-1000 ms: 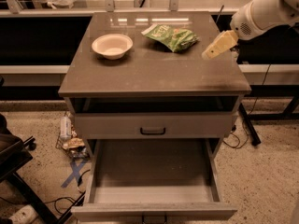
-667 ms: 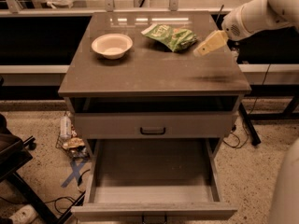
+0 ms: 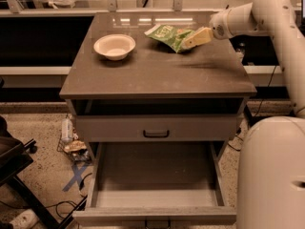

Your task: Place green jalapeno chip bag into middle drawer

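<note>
The green jalapeno chip bag (image 3: 169, 35) lies crinkled on the back of the grey cabinet's top (image 3: 157, 73), right of centre. My gripper (image 3: 196, 37) reaches in from the right on the white arm (image 3: 252, 15). Its tip is at the bag's right end, touching or overlapping it. The middle drawer (image 3: 157, 175) is pulled out at the front of the cabinet, with a flat bare bottom and low sides. Nothing lies in it.
A white bowl (image 3: 114, 46) stands on the cabinet top to the left of the bag. The drawer above the open one (image 3: 156, 128) is shut, with a dark handle. The robot's white arm shows right of the open drawer. Litter and cables lie on the floor at left (image 3: 71, 144).
My gripper has moved left and slightly back across the cabinet top, from the right edge to the bag's right end. The bag, the bowl and the drawer have not moved.
</note>
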`<state>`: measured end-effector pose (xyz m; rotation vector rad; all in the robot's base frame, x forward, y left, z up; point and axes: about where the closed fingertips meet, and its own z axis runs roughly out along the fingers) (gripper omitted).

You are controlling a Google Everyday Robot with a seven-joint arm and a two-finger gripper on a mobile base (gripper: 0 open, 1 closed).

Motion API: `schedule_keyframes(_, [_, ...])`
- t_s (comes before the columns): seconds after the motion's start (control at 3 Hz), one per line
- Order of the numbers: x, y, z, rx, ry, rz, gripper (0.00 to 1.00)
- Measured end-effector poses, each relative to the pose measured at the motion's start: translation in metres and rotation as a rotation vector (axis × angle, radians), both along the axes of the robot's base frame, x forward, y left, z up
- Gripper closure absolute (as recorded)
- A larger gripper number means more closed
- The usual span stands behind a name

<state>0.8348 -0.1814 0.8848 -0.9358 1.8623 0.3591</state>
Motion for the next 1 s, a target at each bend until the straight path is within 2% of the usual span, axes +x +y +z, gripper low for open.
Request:
schedule_keyframes(0.33, [0.019, 0.032, -0.010, 0.092, -0.003, 0.067, 0.00])
schedule_keyframes(0.67, [0.025, 0.070, -0.028, 0.161, 0.034, 0.149, 0.18])
schedule_keyframes(1.0, [0.033, 0.097, -0.045, 0.134, 0.078, 0.167, 0.46])
